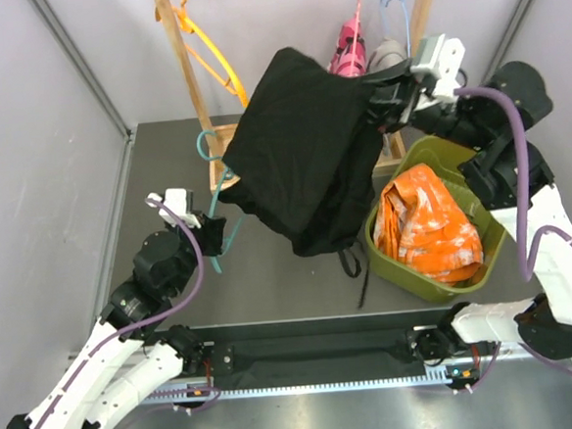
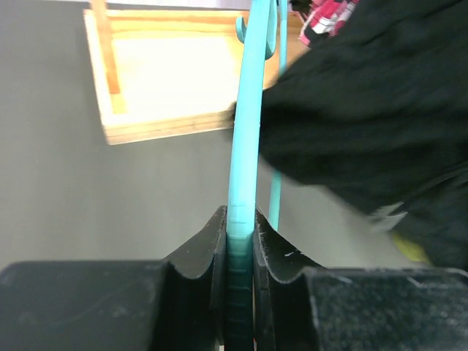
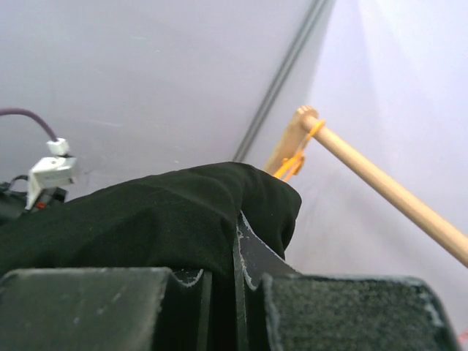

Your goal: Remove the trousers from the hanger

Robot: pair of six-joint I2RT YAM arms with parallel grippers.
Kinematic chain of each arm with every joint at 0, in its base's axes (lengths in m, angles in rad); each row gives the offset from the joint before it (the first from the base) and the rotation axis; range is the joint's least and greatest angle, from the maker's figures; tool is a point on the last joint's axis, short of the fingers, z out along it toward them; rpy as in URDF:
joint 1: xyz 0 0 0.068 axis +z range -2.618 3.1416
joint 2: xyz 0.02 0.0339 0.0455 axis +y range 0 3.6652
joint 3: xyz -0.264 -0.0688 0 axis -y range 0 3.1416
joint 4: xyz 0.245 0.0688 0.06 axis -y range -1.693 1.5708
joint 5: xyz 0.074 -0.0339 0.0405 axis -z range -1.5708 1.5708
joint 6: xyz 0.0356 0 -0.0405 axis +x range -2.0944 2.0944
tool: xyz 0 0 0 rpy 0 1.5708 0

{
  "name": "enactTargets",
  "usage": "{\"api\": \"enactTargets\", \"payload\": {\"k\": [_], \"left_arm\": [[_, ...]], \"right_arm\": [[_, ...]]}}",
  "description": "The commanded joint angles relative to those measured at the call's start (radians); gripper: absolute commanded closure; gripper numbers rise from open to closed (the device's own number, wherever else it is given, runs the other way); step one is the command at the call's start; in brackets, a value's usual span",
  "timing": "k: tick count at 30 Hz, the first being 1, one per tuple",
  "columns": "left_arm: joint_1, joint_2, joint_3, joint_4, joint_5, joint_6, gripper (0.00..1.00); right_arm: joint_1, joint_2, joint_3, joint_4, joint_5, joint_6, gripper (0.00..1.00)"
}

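**Item 1: black trousers** [image 1: 302,159]. Bunched in a broad dark mass and held above the table [image 1: 271,274] at mid-scene. The upper right corner is at the right gripper [image 1: 379,105] and the left edge is beside the teal hanger [image 1: 222,201]. Loose ends trail down toward the near side, next to the green bin [image 1: 392,256]. In the right wrist view the cloth [image 3: 146,219] drapes over and between the fingers.

**Item 2: right gripper** [image 3: 235,278]. Raised at the far right with its jaws pinched together on a fold of the black trousers.

**Item 3: left gripper** [image 2: 240,248]. Low at the near left, with its jaws clamped on the shoulder bar of the teal hanger [image 2: 245,146]. The hanger rises from the fingers toward the far side, and the black trousers [image 2: 365,124] lie just right of it, touching its bar.

**Item 4: orange trousers** [image 1: 429,224]. Crumpled inside the green bin, on the right and well apart from both grippers.

**Item 5: pink floral trousers** [image 1: 348,53]. Hanging at the far side of the scene, just left of the right gripper.

**Item 6: grey trousers** [image 1: 385,55]. Hanging beside the floral pair and partly hidden behind the right gripper.

**Item 7: wooden rack** [image 1: 193,74]. Standing at the far side, with an orange hanger [image 1: 211,48] on its left post. The right wrist view shows its rail [image 3: 387,190].
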Motion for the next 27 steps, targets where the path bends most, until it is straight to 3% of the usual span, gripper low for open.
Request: {"api": "enactTargets", "payload": {"k": [1,13,20,27], "left_arm": [[0.003,-0.047,-0.005,-0.010,-0.055,0.052,1.00],[0.003,-0.139,-0.042,0.041,0.023,0.188,1.00],[0.003,-0.179,-0.038,0.062,0.068,0.279,1.00],[0.005,-0.187,-0.018,0.099,0.128,0.317,1.00]], "right_arm": [[-0.085,-0.056,0.086,0.119,-0.035,0.054,1.00],[-0.430,-0.248,-0.004,0.142,-0.031,0.115,1.00],[-0.662,-0.411,-0.176,0.139,0.193,0.103,1.00],[-0.733,-0.520,-0.348,0.134,0.442,0.084,1.00]]}}
